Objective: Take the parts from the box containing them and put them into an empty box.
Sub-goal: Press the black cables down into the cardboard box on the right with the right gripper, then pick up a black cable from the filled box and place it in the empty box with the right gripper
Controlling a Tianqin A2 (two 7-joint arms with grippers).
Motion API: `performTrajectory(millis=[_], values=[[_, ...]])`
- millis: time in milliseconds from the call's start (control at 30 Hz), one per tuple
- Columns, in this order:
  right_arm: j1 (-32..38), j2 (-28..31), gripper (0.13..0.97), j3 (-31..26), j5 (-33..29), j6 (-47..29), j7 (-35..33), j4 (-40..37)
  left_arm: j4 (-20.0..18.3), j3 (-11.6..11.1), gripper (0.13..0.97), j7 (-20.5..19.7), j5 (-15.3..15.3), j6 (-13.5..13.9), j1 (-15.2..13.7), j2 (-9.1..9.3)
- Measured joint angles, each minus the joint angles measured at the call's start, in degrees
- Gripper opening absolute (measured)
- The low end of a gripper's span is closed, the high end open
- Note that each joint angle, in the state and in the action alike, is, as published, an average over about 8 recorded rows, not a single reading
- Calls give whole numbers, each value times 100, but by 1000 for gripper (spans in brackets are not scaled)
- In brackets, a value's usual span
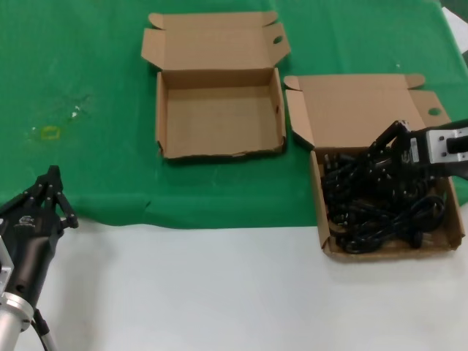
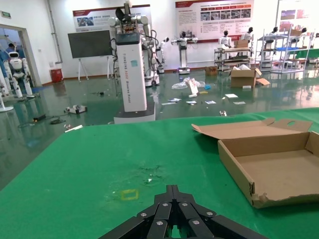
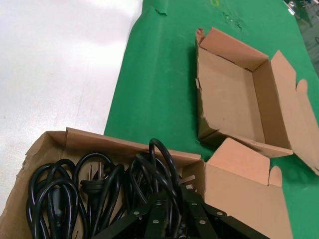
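The box containing the parts (image 1: 395, 248) sits at the right on the green cloth, its lid folded back. Black power cords (image 1: 373, 208) lie tangled inside it, plugs showing (image 3: 91, 185). My right gripper (image 1: 380, 150) reaches down into the far side of that pile. In the right wrist view its fingers (image 3: 157, 209) stand close together with cords pinched between them, the tips buried in the tangle. The empty box (image 1: 219, 117) lies open at the centre, its front rim ragged (image 3: 229, 94). My left gripper (image 1: 53, 174) rests shut at the near left, holding nothing (image 2: 172, 188).
The green cloth (image 1: 88, 66) covers the far part of the table; bare white tabletop (image 1: 219, 285) runs along the near side. A small yellow square mark (image 1: 50, 132) lies on the cloth ahead of the left gripper. The two boxes nearly touch at their corners.
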Motion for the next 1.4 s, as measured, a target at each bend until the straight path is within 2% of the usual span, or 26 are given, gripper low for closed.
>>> performTrajectory(millis=[133,500,833,1133,1400], values=[[-16,68,194,36,11,-31,139,158,0,0,144,1,0,0,0,0],[309,155,173,62,-65,-276,735,623,0,0,144,1,0,0,0,0],[877,-103,173,-61,-273,-455,1130,776,0,0,144,1,0,0,0,0],[1395,-597,173,-249,-481,-450,1223,552,0,0,144,2,0,0,0,0],[1886,-1228,173,-408,-605,-265,1014,-181,0,0,144,2,-1,0,0,0]])
